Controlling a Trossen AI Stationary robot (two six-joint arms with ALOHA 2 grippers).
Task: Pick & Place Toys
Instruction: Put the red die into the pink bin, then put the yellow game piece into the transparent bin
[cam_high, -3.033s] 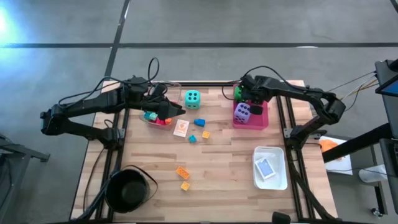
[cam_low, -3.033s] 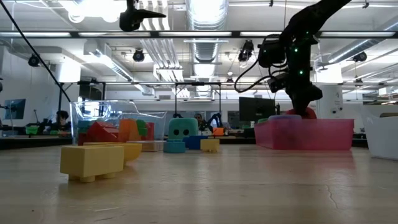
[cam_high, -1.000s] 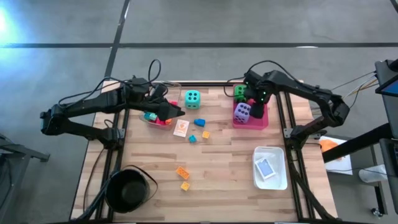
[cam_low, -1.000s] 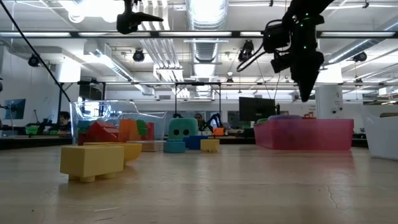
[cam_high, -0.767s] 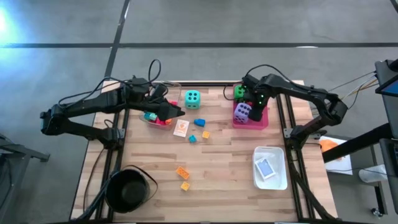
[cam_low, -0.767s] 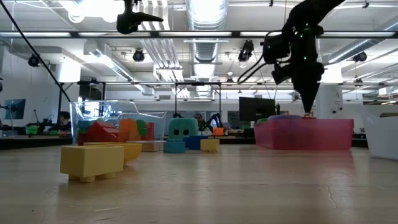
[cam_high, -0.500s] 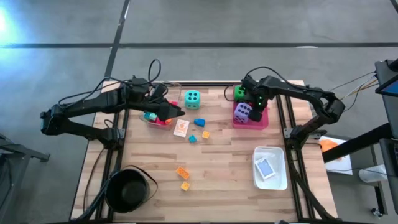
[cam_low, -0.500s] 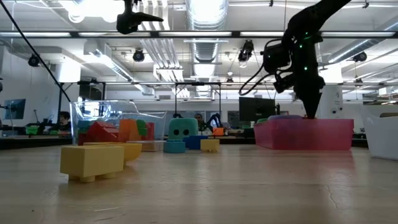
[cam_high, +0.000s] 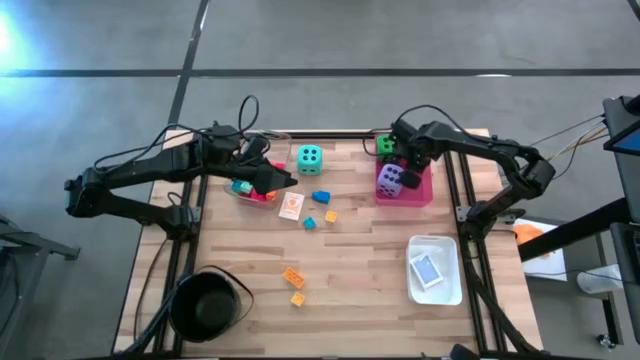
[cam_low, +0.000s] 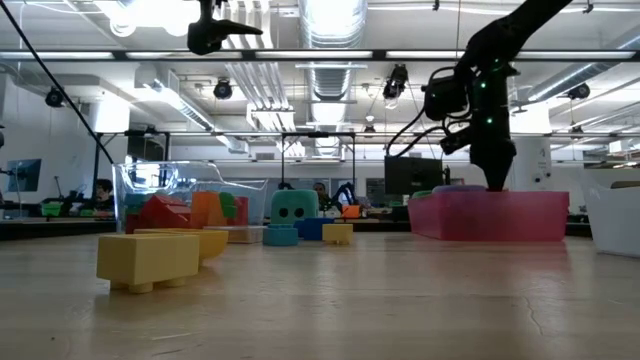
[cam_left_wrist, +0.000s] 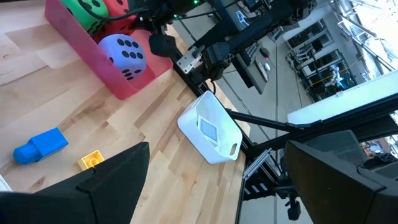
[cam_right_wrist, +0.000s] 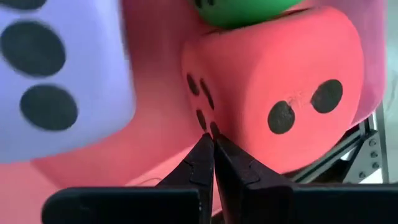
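The pink-red die (cam_right_wrist: 273, 93) sits in the pink tray (cam_high: 416, 193) beside the purple die (cam_high: 391, 179). The right gripper (cam_right_wrist: 209, 140) pokes it, fingers pinched together, empty; it looks to need reopening. The left gripper (cam_high: 281, 180) waits wide over the clear tray (cam_high: 247, 192).

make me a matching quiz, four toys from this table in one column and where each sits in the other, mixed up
Things:
1. purple soft die with black dots
2. teal soft die with black dots
3. small blue-backed picture card
4. orange plastic block

Places:
A. on bare wood at the table's far edge
B. in the white tray
C. in the pink tray
D. on bare wood near the round black pot

Pairs: 1-C, 2-A, 3-B, 4-D
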